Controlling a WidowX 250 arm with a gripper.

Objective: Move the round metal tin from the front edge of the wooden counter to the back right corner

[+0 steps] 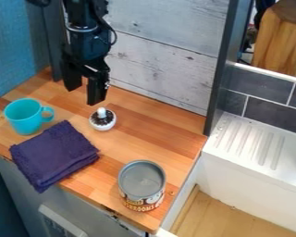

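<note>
- Hanging down over the back of the bench (184, 134), the black pincer (84, 95) has its two fingers spread apart, with just air between them.
- The small round white pot (107, 127) is the thing closest to the pincer. It sits on the bench, a bit below the pincer in the view. It has dark stuff in it and a little white knob that sticks up.
- A blue-green cup (28, 120) stands upright near the left side of the bench. Its handle points to the right, toward the white pot.
- A dark purple cloth (54, 155) lies folded just beside the cup, on the side toward the front edge of the bench. One bit of it hangs over that edge.
- A round tin can (142, 185) stands upright near the front right corner of the bench, well apart from the cup. Its top looks gray, and it has a picture label around it.
- Pale wood boards (169, 60) make the wall behind the bench.
- To the right is a white sink (249, 171) with ridges on top, and dark tiles (271, 113) are behind it.
</note>
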